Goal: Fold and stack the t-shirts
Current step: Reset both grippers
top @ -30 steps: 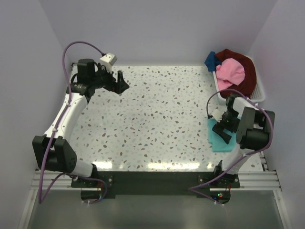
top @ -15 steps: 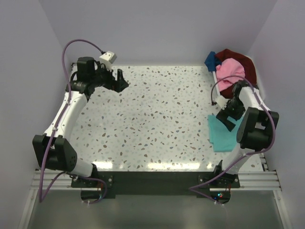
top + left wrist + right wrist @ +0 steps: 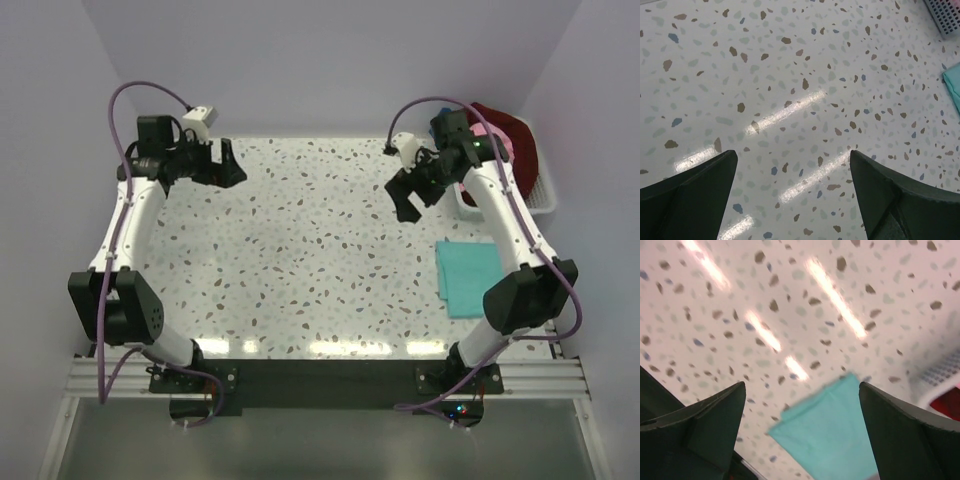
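Observation:
A folded teal-green t-shirt (image 3: 470, 278) lies flat at the table's right side, with nothing touching it. It shows again in the right wrist view (image 3: 835, 430) and as a sliver in the left wrist view (image 3: 954, 85). A dark red t-shirt (image 3: 510, 128) is heaped in the white basket (image 3: 545, 197) at the back right; my right arm hides most of that pile. My right gripper (image 3: 405, 195) hangs open above bare table at the back centre-right, its jaws (image 3: 802, 387) empty. My left gripper (image 3: 228, 165) is open over the back left, nothing between its jaws (image 3: 792, 155).
The speckled tabletop (image 3: 320, 250) is walled on the left, back and right. The basket's slatted corner (image 3: 945, 15) shows in the left wrist view. The basket rim (image 3: 940, 375) and a bit of red cloth (image 3: 947, 405) show in the right wrist view.
My right gripper has risen from the teal-green t-shirt and swung back and left to the table's rear. The left gripper has drifted a little to the left. Both stayed open.

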`<state>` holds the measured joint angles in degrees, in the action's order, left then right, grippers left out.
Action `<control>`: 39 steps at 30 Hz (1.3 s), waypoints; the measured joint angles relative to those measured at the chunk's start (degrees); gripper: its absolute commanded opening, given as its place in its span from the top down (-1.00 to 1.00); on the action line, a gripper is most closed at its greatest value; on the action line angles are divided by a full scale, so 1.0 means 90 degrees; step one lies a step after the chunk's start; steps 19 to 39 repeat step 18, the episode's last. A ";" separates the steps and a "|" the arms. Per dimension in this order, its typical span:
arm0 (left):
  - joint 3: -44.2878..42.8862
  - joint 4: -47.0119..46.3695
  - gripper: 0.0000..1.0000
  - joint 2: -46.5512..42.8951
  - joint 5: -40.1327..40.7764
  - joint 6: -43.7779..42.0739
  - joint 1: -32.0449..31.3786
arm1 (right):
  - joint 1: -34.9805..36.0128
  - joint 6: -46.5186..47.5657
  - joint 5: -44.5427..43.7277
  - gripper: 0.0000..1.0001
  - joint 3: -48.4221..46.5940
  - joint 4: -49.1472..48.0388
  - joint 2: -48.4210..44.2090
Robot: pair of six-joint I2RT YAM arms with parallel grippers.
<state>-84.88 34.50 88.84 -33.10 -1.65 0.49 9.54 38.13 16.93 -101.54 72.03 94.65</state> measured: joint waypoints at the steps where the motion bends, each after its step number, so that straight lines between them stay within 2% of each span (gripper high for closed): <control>1: 0.0056 0.0000 -1.00 -0.0002 -0.0090 -0.0049 0.0165 | 0.0214 -0.0432 0.0136 -0.97 0.0058 -0.0214 -0.0017; 4: 0.0398 -0.0017 -1.00 -0.0046 -0.0250 -0.0223 0.0634 | 0.0529 -0.1528 0.0335 -0.97 0.0469 -0.1047 -0.0022; 8: 0.1200 0.0061 -1.00 -0.0165 -0.0180 -0.0624 0.0998 | 0.0661 -0.2606 0.0338 -0.97 0.1600 -0.2397 -0.0010; 16: 0.2832 -0.0032 -1.00 -0.0969 0.0301 -0.1396 0.1013 | 0.0721 -0.3349 0.0172 -0.97 0.3235 -0.3587 0.0078; 18: 0.3011 -0.0063 -1.00 -0.1112 0.0381 -0.1481 0.1013 | 0.0729 -0.3390 0.0143 -0.97 0.3487 -0.3718 0.0005; 39: 0.3011 -0.0063 -1.00 -0.1112 0.0381 -0.1481 0.1013 | 0.0729 -0.3390 0.0143 -0.97 0.3487 -0.3718 0.0005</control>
